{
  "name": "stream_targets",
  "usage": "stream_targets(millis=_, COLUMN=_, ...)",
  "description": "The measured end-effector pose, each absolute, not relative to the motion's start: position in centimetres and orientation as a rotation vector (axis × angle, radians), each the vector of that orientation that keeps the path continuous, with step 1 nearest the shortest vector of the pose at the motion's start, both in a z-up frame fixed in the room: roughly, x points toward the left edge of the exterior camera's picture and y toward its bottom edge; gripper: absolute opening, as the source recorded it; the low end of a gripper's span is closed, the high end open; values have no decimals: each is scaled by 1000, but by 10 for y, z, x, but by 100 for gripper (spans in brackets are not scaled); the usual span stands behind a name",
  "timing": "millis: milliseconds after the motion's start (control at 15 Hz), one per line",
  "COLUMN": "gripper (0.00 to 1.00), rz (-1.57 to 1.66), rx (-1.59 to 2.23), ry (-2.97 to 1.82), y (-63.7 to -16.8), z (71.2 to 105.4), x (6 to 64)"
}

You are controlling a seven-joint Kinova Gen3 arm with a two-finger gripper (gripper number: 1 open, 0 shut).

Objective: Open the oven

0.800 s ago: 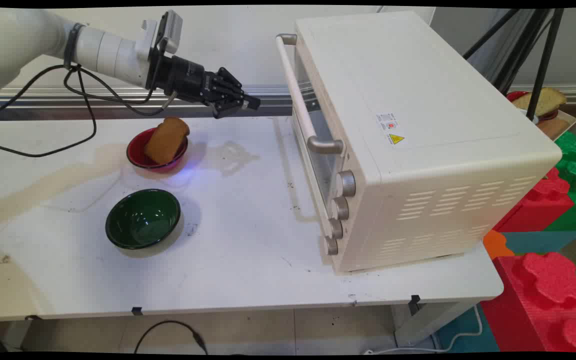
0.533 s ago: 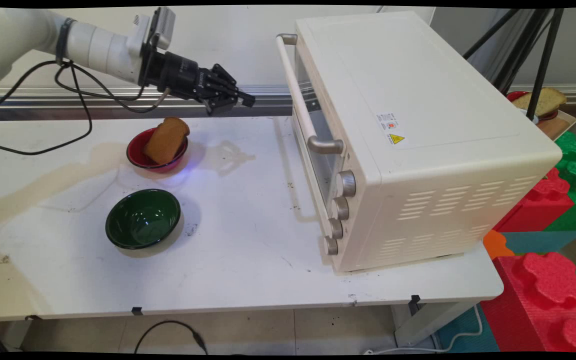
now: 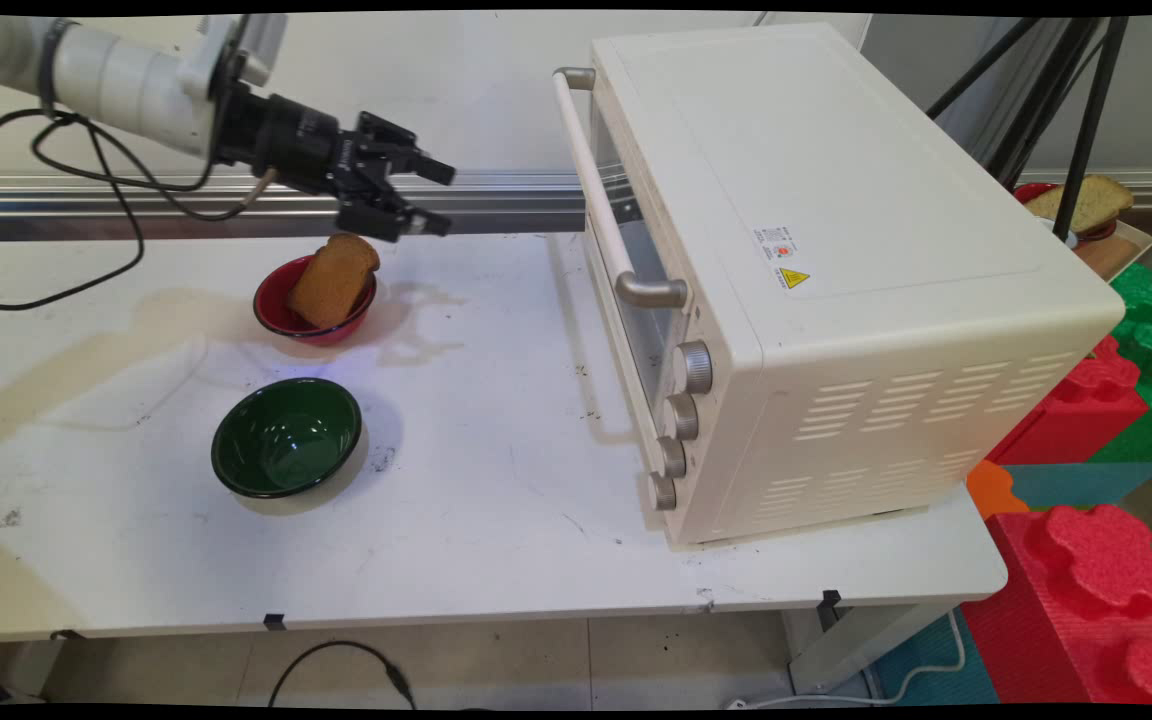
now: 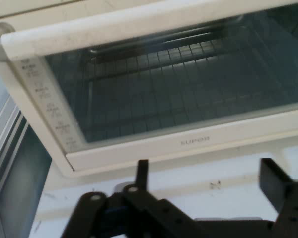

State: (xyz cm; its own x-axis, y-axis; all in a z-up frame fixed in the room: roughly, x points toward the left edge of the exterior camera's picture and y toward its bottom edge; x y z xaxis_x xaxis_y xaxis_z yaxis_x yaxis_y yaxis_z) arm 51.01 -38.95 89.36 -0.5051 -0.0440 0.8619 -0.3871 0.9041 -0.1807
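Note:
My gripper [image 3: 444,198] hangs open in the air above the table's far side, empty, pointing right at the toaster oven. Just below and left of it a slice of brown bread [image 3: 333,279] leans in a red bowl [image 3: 276,312]. The cream toaster oven [image 3: 816,270] stands at the right with its glass door [image 4: 179,84] shut and its handle [image 3: 601,195] across the top. In the hand view the door and the wire rack behind it fill the picture, with my gripper [image 4: 203,173] open at the bottom.
An empty green bowl [image 3: 286,437] sits nearer the front, left of centre. Black cables [image 3: 86,180] hang from the arm at the left. Red and green foam blocks [image 3: 1106,480] stand off the table's right end, and a metal rail runs along the back.
The gripper has drawn back to the left, away from the oven, and its fingers have gone from shut to open. Bowls, bread and oven have not moved.

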Motion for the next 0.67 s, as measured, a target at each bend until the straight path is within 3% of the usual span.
stream_targets(millis=667, gripper=100, rz=378, rx=374, ry=-2074, y=-358, z=910, x=549)
